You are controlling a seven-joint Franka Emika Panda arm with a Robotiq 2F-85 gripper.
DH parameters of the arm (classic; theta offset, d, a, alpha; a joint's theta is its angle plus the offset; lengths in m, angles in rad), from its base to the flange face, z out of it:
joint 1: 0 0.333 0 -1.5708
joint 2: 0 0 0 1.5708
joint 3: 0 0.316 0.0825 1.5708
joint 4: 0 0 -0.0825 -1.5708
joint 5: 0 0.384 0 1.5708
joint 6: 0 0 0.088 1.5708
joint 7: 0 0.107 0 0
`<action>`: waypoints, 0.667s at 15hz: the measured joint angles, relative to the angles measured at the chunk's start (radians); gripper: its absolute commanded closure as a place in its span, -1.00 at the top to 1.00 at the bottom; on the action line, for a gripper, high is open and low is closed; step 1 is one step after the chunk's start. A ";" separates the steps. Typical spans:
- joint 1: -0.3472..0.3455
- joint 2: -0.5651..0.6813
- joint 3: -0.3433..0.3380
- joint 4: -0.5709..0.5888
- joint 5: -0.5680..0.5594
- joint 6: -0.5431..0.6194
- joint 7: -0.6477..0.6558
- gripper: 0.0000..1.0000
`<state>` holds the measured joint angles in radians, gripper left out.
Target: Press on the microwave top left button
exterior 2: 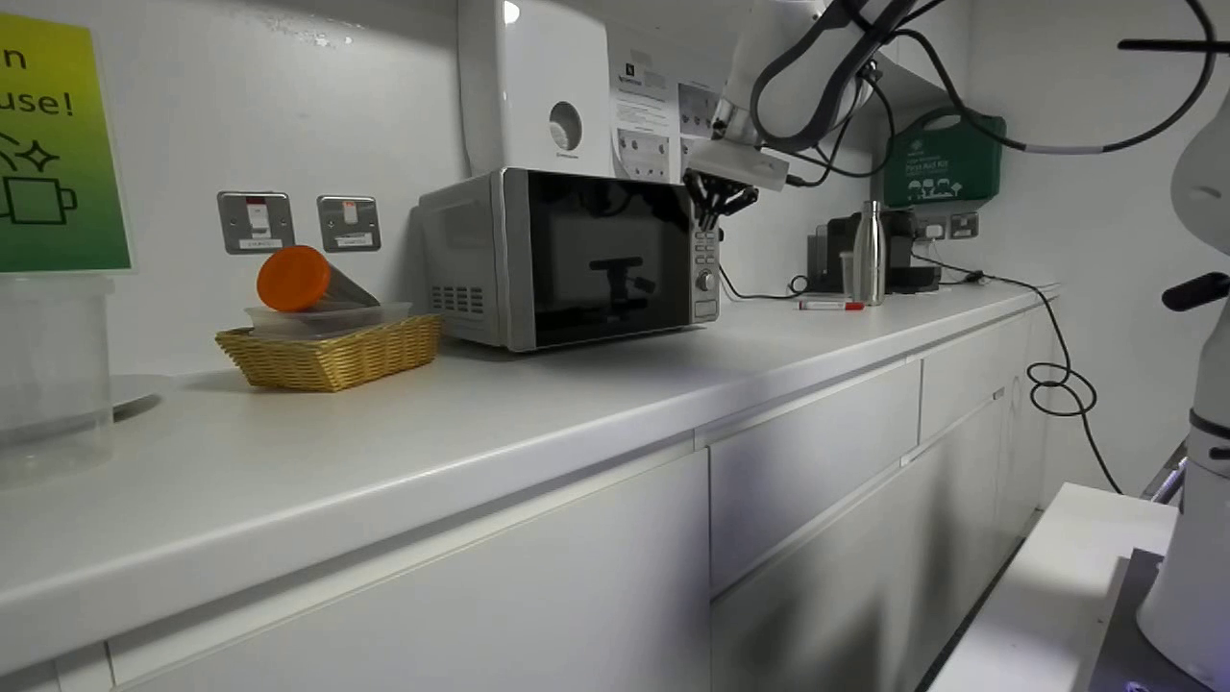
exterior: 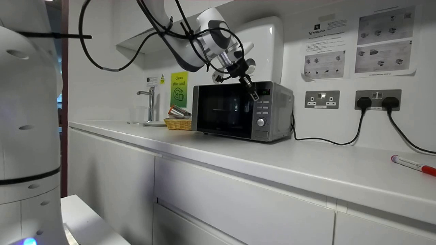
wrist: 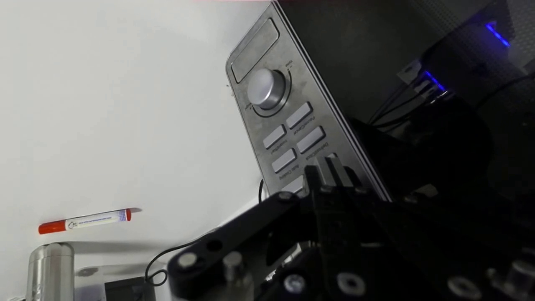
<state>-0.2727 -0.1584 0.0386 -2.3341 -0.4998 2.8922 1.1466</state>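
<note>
The microwave (exterior: 224,114) sits on the tabletop (exterior: 327,161), back from the long front edge. From the side with the buttons (wrist: 299,115), a wide stretch of tabletop runs over to a red and white pen (wrist: 85,220). The claw (wrist: 334,170) has its 2 fingers (wrist: 325,171) pressed together, right by those buttons; I cannot tell if they touch. A yellow basket (exterior 2: 332,360) sits just beside the microwave's other side. A white box (exterior 2: 538,86) is up behind it, a black cord (exterior: 311,138) lies along the back, and a metal bottle (exterior 2: 870,255) stands near the pen.
</note>
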 measured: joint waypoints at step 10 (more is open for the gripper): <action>0.000 0.019 -0.006 0.011 0.035 0.000 -0.021 -1.00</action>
<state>-0.2727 -0.1396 0.0328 -2.3235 -0.4651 2.8922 1.1252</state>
